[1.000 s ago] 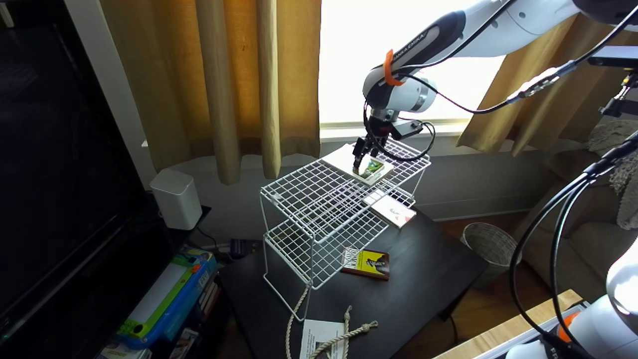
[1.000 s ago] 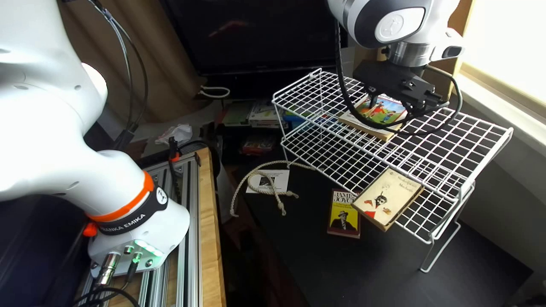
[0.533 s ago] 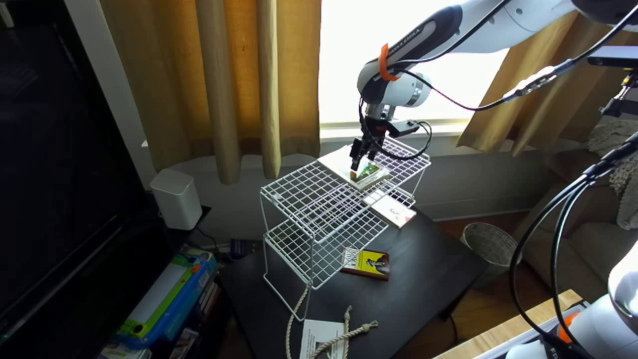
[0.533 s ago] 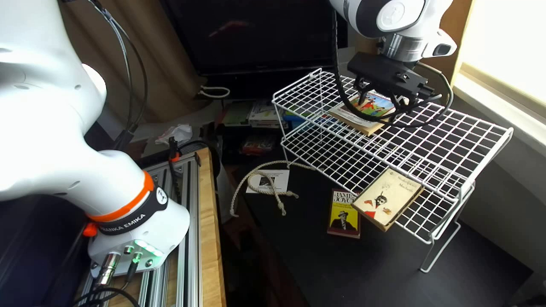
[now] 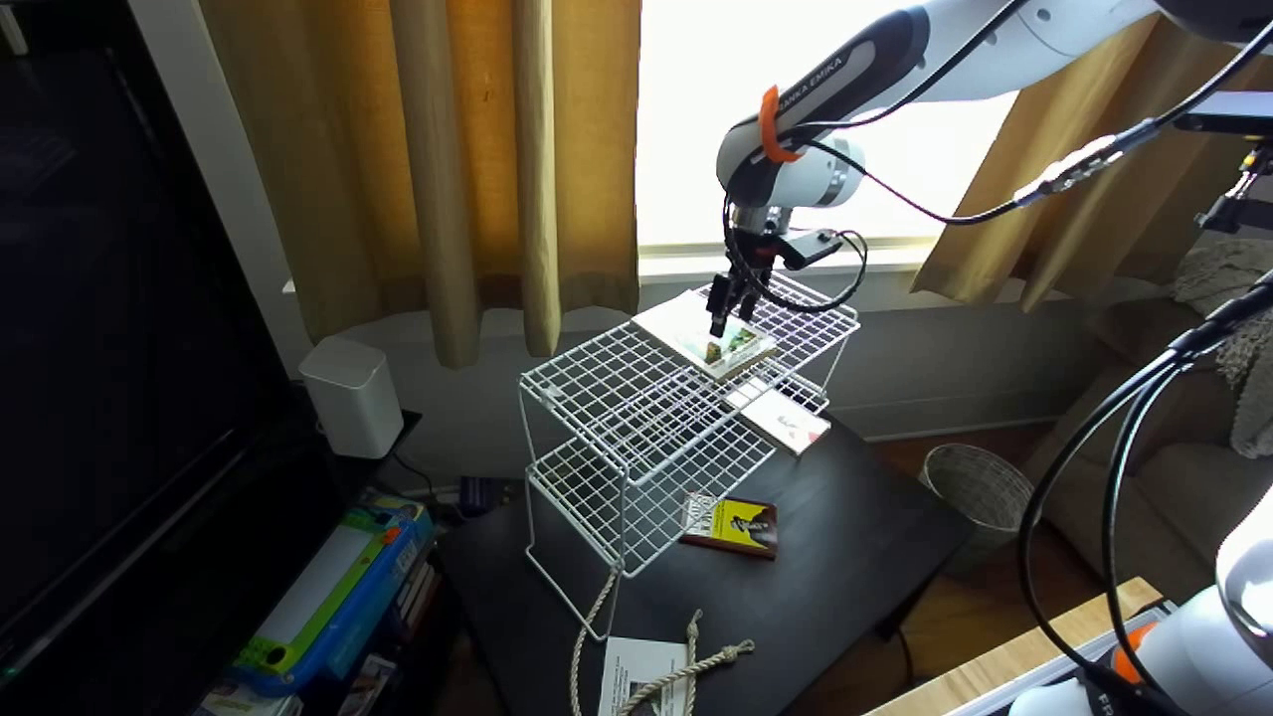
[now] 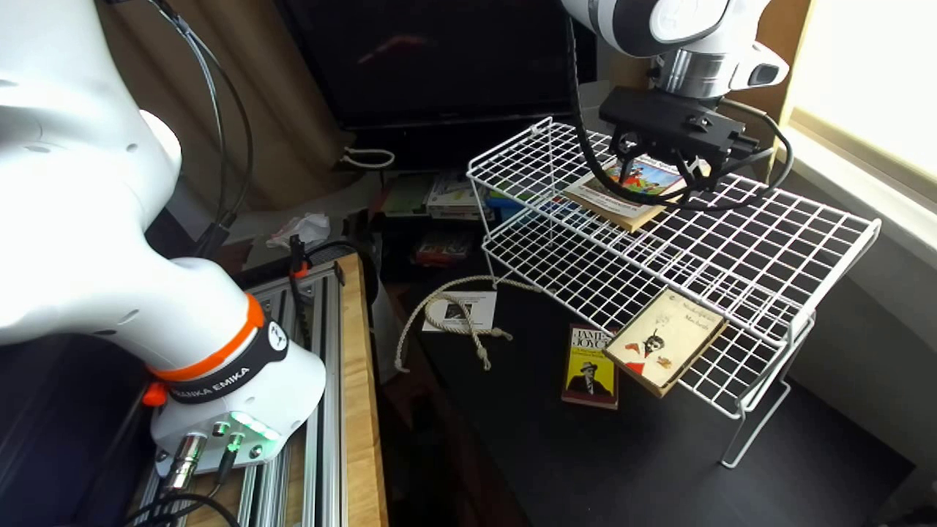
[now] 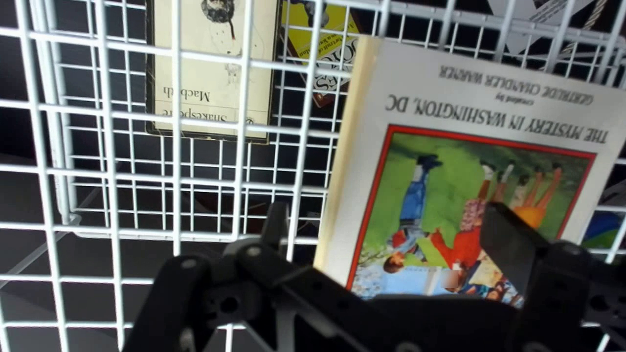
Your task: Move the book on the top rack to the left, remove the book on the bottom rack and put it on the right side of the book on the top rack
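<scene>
In an exterior view, the arm [image 5: 895, 60] reads "EMIKA" and its gripper [image 5: 733, 320] hangs above the upper book [image 5: 696, 335], which lies on the top rack [image 5: 597, 383] with bare grid towards both ends.

In an exterior view, the lower book [image 6: 666, 340] juts past a long edge of the bottom rack [image 6: 571, 278], near a "James Joyce" paperback [image 6: 589, 366] on the dark table [image 6: 695, 468].

In the wrist view, the upper cover reads, inverted, "The Mystery in Washington, DC", "Gertrude Chandler Warner"; the lower, "Shakespeare", "Macbeth". The fingers [image 7: 275, 225] stand wide apart, clasping nothing: one just beside the upper book's edge, one over its cover.
</scene>
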Available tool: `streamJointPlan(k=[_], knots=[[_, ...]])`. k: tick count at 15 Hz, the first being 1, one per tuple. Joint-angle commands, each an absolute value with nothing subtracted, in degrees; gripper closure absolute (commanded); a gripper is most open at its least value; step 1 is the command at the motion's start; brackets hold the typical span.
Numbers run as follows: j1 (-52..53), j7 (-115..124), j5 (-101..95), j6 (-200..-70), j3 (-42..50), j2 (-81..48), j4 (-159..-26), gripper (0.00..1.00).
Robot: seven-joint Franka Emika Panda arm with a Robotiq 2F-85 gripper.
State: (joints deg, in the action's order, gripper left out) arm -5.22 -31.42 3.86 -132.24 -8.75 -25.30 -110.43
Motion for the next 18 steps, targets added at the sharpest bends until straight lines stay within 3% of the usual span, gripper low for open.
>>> streamJointPlan(k=[1, 13, 18], knots=[[-4.83, -30.98, 1.89, -132.2, -7.24, -19.32, -116.44, 0.0], [-5.65, -19.11, 1.5, -144.39, 1.32, 2.77, -143.3, 0.0], [-4.93, -21.36, 2.43, -143.12, 2.22, 0.3, -140.31, 0.0]])
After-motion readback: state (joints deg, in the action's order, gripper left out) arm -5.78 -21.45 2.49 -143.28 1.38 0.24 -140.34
